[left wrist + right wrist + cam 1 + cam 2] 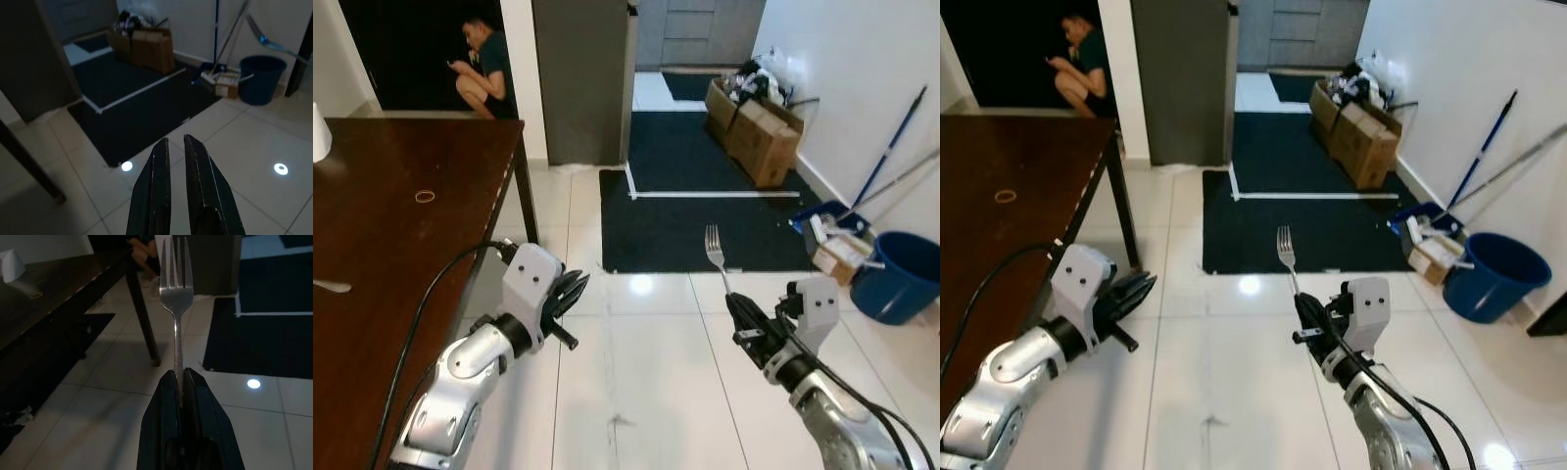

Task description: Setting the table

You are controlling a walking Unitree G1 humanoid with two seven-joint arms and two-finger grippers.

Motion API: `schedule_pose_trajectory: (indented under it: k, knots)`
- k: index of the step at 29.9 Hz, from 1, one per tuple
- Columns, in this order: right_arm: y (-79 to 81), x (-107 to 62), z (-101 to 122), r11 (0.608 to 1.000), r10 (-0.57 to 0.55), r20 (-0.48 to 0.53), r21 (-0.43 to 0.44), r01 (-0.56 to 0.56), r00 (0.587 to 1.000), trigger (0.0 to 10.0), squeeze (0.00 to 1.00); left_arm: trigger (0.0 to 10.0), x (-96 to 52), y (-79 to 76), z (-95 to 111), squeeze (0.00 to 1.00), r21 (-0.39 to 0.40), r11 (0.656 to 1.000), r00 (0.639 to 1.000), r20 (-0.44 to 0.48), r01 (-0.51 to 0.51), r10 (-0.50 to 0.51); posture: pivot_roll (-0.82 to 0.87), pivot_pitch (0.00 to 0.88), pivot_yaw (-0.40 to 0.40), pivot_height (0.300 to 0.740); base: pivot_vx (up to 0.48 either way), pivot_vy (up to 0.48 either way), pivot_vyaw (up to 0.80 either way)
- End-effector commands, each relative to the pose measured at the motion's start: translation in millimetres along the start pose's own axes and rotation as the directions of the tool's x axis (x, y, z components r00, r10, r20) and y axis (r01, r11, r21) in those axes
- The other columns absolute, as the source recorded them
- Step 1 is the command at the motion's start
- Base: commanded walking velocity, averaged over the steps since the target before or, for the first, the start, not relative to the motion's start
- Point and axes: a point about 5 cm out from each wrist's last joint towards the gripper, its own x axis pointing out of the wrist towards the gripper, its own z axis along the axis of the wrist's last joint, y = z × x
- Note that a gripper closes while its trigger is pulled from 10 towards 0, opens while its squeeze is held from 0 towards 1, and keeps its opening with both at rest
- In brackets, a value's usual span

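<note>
Blue bucket (898, 276), cardboard boxes (756, 132), crouching person (484, 69).

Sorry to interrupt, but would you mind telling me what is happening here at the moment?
The robot is partway through setting the table. Its right gripper is shut on a fork, held tines-up over the white tiled floor, away from the table. The left gripper holds nothing, fingers nearly together, beside the edge of the dark wooden table, which stands to the robot's left. A small ring lies on the tabletop. A person crouches in the background past the table's far end.
</note>
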Motion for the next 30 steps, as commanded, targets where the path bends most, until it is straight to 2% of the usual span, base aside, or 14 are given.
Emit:
schedule_pose_trajectory:
  k: [1, 30]
  knots:
    - [-2.7, -2.1, -2.3, 1.0, -0.018, -0.009, -0.003, 0.018, 1.0, 10.0, 0.0, 10.0, -1.6, -0.2, -3.4, 0.0, -0.003, 1.0, 1.0, -0.011, 0.002, -0.003, 0.06, 0.085, 0.056, 0.74, 0.48, 0.0, 0.0]
    - [-3.4, -2.2, -3.5, 1.0, -0.027, -0.009, 0.0, 0.027, 1.0, 10.0, 0.0, 10.0, -0.7, -0.9, -3.0, 0.0, -0.003, 1.0, 1.0, -0.008, 0.009, -0.009, 0.06, 0.082, 0.059, 0.74, 0.48, 0.0, 0.0]
